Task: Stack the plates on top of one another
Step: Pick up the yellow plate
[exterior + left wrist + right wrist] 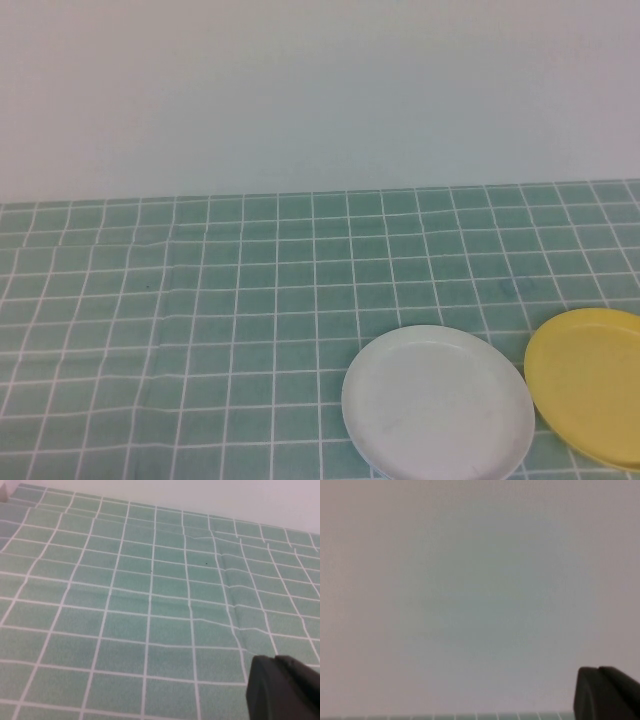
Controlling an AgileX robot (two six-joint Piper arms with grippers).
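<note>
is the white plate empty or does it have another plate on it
Empty: the white plate lies bare on the checked cloth; the yellow plate sits beside it, apart.

The left gripper (284, 689), dark and closed, hangs over a wrinkled green checked tablecloth (150, 595).

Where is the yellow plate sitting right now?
In the high view the yellow plate lies flat on the green checked tablecloth at the near right edge, partly cut off, just right of the white plate, apart from it.

Soft, even light fills the scene, with no glare and barely any shadow under the white plate (438, 402). Both wrist views look hazy, their dark near corners blurred.
</note>
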